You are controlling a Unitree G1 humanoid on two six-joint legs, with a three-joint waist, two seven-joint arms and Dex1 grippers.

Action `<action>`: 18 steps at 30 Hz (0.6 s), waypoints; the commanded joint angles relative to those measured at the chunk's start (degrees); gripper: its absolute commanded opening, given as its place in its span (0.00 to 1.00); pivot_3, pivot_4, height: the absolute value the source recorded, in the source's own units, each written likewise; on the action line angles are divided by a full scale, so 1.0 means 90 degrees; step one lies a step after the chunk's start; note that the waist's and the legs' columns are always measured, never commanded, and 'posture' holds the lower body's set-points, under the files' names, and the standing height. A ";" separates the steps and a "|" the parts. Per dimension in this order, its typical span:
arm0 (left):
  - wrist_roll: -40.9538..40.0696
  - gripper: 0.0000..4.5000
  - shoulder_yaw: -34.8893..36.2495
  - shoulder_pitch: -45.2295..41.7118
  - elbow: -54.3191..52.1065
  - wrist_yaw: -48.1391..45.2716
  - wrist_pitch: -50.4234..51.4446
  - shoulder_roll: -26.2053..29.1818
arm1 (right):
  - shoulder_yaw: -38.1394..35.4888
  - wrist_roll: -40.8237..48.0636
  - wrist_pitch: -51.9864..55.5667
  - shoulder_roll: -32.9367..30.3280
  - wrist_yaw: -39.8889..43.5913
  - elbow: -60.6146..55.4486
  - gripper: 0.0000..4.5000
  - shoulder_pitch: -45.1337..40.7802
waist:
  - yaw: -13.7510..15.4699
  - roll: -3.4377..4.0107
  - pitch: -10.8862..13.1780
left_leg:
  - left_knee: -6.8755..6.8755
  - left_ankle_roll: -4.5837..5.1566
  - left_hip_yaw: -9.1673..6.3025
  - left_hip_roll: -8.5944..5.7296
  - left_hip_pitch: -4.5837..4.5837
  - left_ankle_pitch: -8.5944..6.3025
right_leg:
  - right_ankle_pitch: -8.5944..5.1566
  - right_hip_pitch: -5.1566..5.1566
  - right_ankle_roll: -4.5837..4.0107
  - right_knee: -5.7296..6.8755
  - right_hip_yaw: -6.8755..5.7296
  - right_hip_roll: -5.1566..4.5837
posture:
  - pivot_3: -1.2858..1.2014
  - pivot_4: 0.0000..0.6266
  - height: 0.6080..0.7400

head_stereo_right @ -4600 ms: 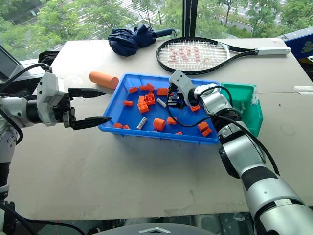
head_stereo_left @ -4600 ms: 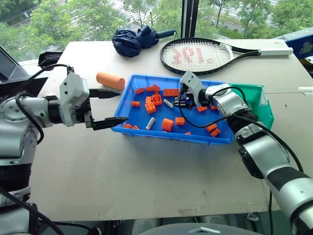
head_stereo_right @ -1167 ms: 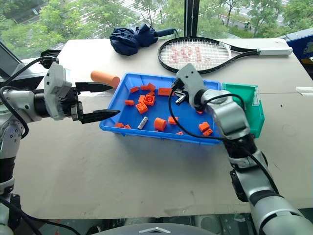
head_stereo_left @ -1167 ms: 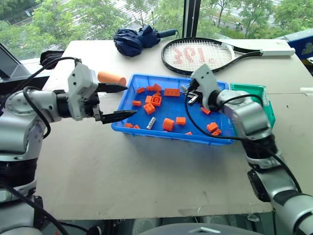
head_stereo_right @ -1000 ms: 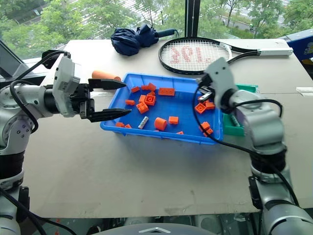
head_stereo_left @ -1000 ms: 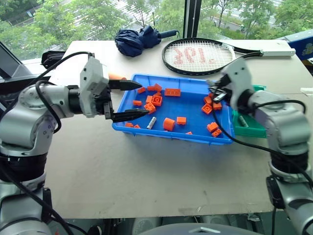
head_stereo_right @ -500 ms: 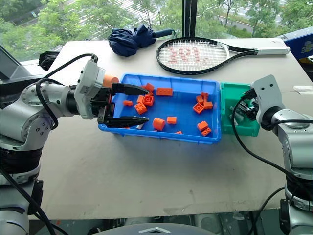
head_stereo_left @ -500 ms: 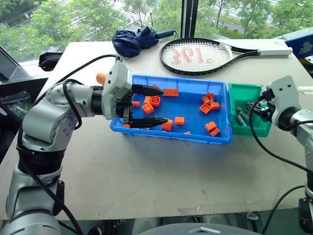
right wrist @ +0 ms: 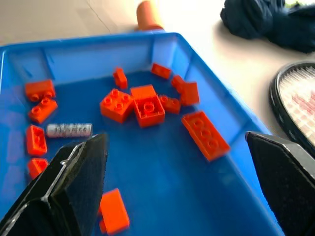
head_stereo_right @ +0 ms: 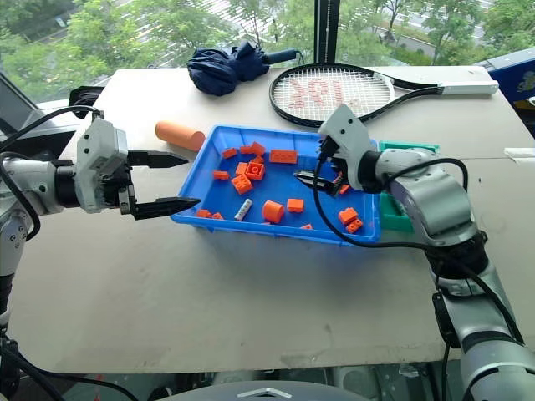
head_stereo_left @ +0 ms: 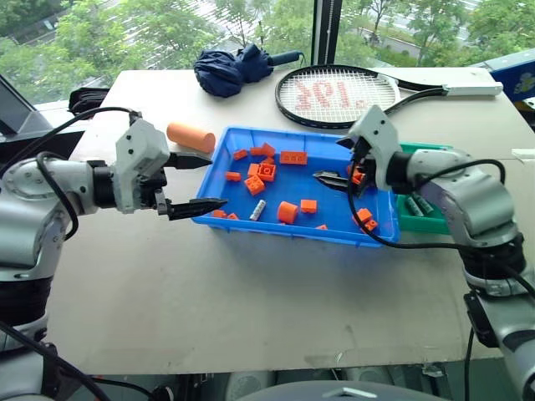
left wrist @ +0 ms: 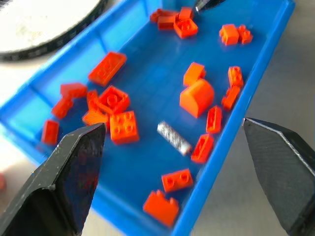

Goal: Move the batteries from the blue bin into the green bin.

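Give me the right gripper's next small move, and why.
Probably reach across and down to the battery lying in the blue bin among the orange bricks. The right gripper hangs open and empty over the bin's right half, and the green bin already holds batteries. That battery looks like the only one left.

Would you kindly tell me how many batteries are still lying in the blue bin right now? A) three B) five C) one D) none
C: a single battery lies on the floor of the blue bin among the orange bricks, while other batteries already rest in the green bin.
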 commanded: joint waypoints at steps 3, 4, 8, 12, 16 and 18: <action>-0.0127 1.00 0.0974 0.0639 -0.0525 0.0199 0.0105 0.0059 | 0.0770 -0.0480 -0.1553 0.0687 0.0903 0.1678 0.99 -0.0816 | 0.0023 -0.0007 0.0003 | 0.0000 -0.0010 -0.0014 0.0003 -0.0007 0.0006 | 0.0000 -0.0003 -0.0001 0.0002 -0.0015 0.0001 | 0.52 0.24 1.00; -0.0155 1.00 0.1087 0.0765 -0.0619 0.0244 0.0150 0.0035 | 0.0933 -0.0617 -0.1820 0.0789 0.1073 0.1991 0.99 -0.0938 | 0.0028 -0.0007 0.0003 | -0.0001 -0.0011 -0.0013 0.0003 -0.0007 0.0006 | 0.0000 -0.0003 -0.0001 0.0003 -0.0015 -0.0001 | 0.52 0.24 1.00; -0.0259 1.00 0.1405 0.1114 -0.0932 0.0401 0.0295 -0.0032 | 0.1445 -0.1185 -0.2801 0.1145 0.1618 0.3268 0.99 -0.1420 | 0.0027 -0.0007 0.0003 | 0.0000 -0.0015 -0.0013 -0.0002 -0.0005 0.0008 | 0.0000 -0.0003 -0.0001 0.0004 -0.0015 -0.0008 | 0.52 0.24 1.00; -0.0401 1.00 0.1626 0.1267 -0.1184 0.0531 0.0493 -0.0045 | 0.1733 -0.1683 -0.3763 0.1589 0.1969 0.4616 0.99 -0.1969 | -0.0005 -0.0006 0.0004 | -0.0002 -0.0019 -0.0014 -0.0004 -0.0004 0.0010 | 0.0000 -0.0004 -0.0001 0.0006 -0.0015 -0.0008 | 0.52 0.24 1.00; -0.0439 1.00 0.1802 0.1530 -0.1314 0.0550 0.0655 0.0006 | 0.1740 -0.2007 -0.4538 0.2026 0.2187 0.5613 0.99 -0.2343 | -0.0030 -0.0006 0.0004 | -0.0021 -0.0035 -0.0016 -0.0001 0.0001 0.0019 | 0.0000 -0.0011 -0.0003 0.0007 -0.0012 -0.0005 | 0.52 0.24 1.00; -0.0428 1.00 0.1854 0.1628 -0.1301 0.0534 0.0657 0.0025 | 0.1828 -0.2264 -0.4878 0.2202 0.2220 0.6053 0.99 -0.2493 | -0.0031 -0.0006 0.0004 | -0.0030 -0.0039 -0.0014 -0.0001 0.0000 0.0021 | 0.0000 -0.0018 -0.0003 0.0006 -0.0009 -0.0006 | 0.52 0.24 1.00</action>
